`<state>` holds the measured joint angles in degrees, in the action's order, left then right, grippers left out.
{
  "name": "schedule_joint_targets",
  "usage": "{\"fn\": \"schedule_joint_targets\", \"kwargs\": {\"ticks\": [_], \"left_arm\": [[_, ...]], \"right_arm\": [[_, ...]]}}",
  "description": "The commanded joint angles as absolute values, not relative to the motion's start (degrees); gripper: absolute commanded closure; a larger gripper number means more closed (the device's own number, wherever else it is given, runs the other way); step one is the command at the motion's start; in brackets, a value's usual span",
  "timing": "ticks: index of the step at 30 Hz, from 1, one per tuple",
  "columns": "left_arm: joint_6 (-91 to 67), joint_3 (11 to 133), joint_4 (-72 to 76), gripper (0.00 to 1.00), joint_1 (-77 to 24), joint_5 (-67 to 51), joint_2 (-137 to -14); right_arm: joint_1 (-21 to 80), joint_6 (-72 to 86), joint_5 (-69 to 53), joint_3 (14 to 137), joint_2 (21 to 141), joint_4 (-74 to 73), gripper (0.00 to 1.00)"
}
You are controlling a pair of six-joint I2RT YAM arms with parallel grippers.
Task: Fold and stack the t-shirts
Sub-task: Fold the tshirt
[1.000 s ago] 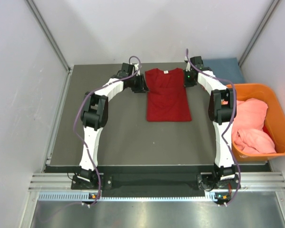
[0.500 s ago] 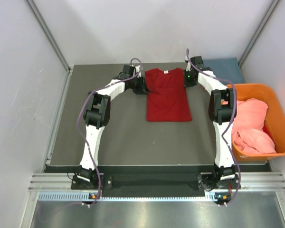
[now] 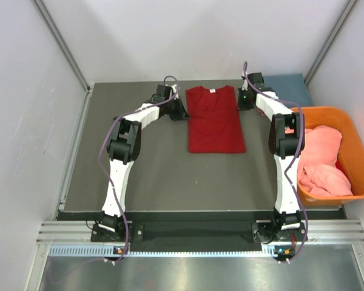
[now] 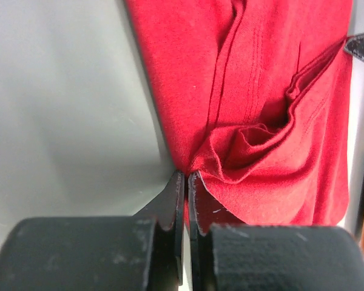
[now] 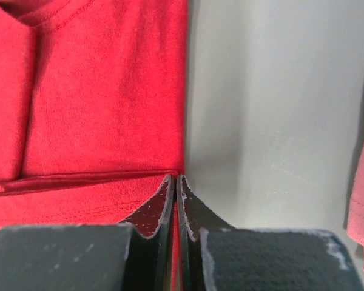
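Now left gripper (image 4: 186, 176) and right gripper (image 5: 176, 179) pinch shoulder edges of the deep red cloth t-shirt (image 3: 215, 121). Risk: such shallow bites could slip on lifting.

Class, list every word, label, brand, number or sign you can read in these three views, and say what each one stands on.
Neck label on the red t-shirt: a small white patch, too small to read in the top view.
No text shows anywhere else: none on the pink t-shirt, the orange tub or the table, and none in either wrist view.
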<state>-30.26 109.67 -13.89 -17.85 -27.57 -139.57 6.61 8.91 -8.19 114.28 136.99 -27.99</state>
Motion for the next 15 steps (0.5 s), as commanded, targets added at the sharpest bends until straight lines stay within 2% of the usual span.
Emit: {"fn": "schedule_joint_targets", "kwargs": {"ticks": [1, 6, 7, 11, 13, 15], "left_arm": [[-32.25, 108.72, -10.1, 1.0, -16.96, -24.08, -136.75], [-34.36, 111.09, -10.1, 0.99, -16.96, -25.93, -138.95], [-34.45, 111.44, -10.63, 0.94, -16.96, -25.67, -139.13], [-34.02, 112.06, -13.61, 0.82, -16.96, -22.6, -137.12], [-33.23, 113.02, -18.25, 0.8, -16.96, -17.6, -135.28], [-31.82, 113.29, -21.17, 0.82, -17.14, -12.51, -133.95]], "right_arm": [[5.01, 9.31, -7.64, 114.0, 133.94, -23.47, 1.0], [5.01, 9.41, -9.14, 114.08, 134.3, -22.15, 0.99], [5.01, 9.4, -9.14, 114.26, 134.47, -22.15, 0.98], [5.01, 9.32, -9.23, 115.92, 134.13, -23.99, 0.79], [4.92, 9.75, -9.32, 116.02, 132.99, -25.66, 0.7], [5.18, 10.37, -9.32, 115.4, 130.53, -26.89, 0.67]]}}
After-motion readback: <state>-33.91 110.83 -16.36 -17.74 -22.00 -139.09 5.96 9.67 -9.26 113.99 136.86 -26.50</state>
